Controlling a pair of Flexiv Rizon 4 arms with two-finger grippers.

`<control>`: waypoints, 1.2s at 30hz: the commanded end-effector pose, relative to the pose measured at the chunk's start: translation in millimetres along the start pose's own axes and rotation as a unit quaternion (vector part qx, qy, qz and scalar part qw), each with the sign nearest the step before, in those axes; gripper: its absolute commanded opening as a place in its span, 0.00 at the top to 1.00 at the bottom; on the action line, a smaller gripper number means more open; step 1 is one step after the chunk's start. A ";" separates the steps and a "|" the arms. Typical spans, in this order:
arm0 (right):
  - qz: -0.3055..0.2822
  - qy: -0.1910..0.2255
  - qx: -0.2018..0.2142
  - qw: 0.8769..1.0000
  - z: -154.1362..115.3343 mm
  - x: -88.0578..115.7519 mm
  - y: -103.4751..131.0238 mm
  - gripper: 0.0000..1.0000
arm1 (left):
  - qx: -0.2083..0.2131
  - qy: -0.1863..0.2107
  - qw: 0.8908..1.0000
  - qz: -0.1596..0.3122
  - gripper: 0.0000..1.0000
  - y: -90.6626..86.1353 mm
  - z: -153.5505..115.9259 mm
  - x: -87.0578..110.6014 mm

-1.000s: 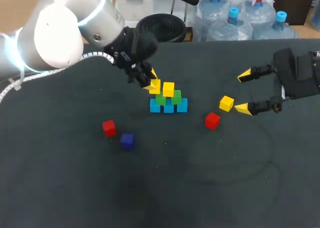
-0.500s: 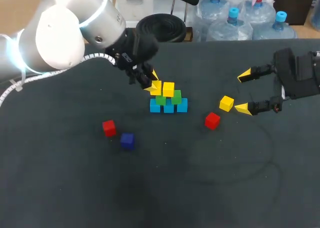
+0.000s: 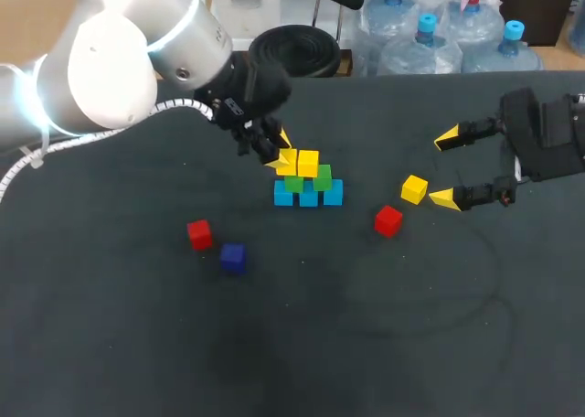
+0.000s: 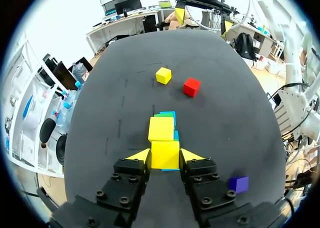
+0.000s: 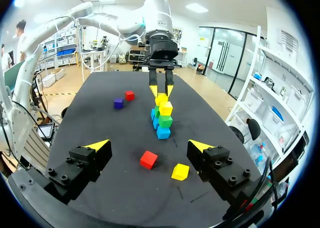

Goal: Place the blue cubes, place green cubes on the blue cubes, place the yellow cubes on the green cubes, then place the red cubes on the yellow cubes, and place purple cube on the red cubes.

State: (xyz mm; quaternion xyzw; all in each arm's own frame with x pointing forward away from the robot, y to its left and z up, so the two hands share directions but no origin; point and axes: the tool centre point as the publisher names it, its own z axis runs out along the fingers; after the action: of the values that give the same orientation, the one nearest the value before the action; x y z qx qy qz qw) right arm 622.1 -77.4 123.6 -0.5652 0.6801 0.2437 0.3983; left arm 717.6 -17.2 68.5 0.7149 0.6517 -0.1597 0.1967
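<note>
Dark matte table (image 3: 366, 344), faint curved scuffs, soft glare

The head view looked down from high up behind the robot and saw most of the table (image 3: 137, 344). The left wrist view sat very near, over the left gripper (image 4: 165, 155), with the yellow cube (image 4: 165, 150) big between its fingers (image 4: 141, 157). The right wrist view sat farther back over the right gripper (image 5: 149, 145), facing across toward the left arm (image 5: 157, 18). All three saw the stack (image 3: 308, 184), though the left wrist view likely missed its lowest part.
</note>
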 end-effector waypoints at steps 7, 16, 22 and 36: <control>0.000 0.001 0.000 1.000 0.0 -0.3 0.2 0.00 | 0.002 0.000 1.000 0.000 1.00 1.2 2.3 -0.5; 0.000 0.001 0.000 1.000 0.0 -0.3 0.2 0.00 | 0.004 -0.001 1.000 0.001 1.00 1.6 4.4 -1.3; 0.000 0.001 0.000 1.000 0.0 -0.3 0.2 0.00 | 0.004 0.000 1.000 0.001 1.00 2.3 4.9 -1.2; 0.000 0.001 0.000 1.000 0.0 -0.3 0.2 0.00 | 0.005 -0.001 1.000 0.001 1.00 4.5 6.0 -0.4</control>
State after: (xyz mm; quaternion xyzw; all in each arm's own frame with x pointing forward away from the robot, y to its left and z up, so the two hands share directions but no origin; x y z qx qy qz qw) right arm 622.1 -77.4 123.6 -0.5652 0.6801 0.2437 0.3983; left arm 719.6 -20.9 64.2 0.7159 0.6503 -0.1623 0.1953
